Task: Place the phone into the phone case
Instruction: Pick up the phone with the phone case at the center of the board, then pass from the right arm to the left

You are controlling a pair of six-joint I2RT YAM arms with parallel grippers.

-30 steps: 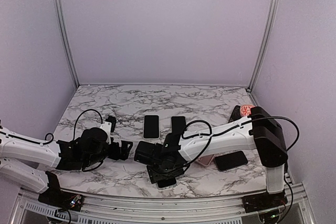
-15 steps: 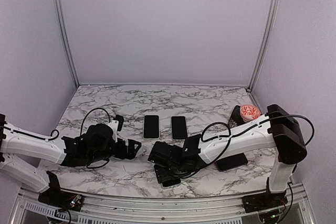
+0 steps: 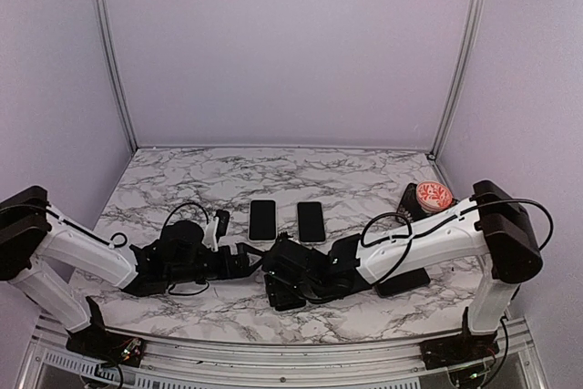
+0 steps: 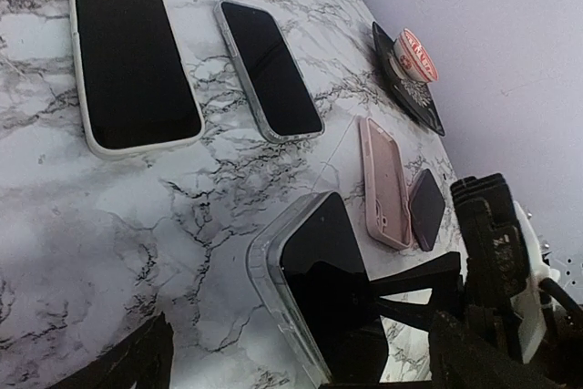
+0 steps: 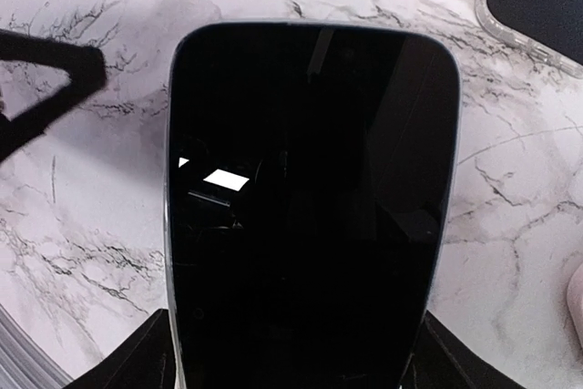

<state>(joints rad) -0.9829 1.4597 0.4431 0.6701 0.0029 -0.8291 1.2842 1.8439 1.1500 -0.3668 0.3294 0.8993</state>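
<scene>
The phone [image 5: 310,189] is a black slab, and a clear phone case [image 4: 264,284] shows round its left and far edges. My right gripper [image 5: 301,362] is shut across the phone's width, with one finger at each lower corner of the right wrist view. From above, that gripper [image 3: 284,278] sits at the table's near middle with the phone [image 3: 288,298] under it. My left gripper [image 3: 244,261] is open wide just left of it, holding nothing. In the left wrist view the phone [image 4: 332,289] lies ahead between the left gripper's [image 4: 305,363] spread fingers. Whether the phone is fully seated in the case is unclear.
Two other cased phones lie face up farther back, one white-edged [image 3: 262,220] and one clear-edged [image 3: 311,221]. A pink case [image 4: 387,179] and a dark phone [image 3: 401,281] lie to the right. A black stand with a red-and-white disc [image 3: 432,195] sits at the right wall.
My left arm has stretched to the right, bringing its open gripper close to the phone. The right gripper has carried the phone slightly away from the near edge, still shut on it.
</scene>
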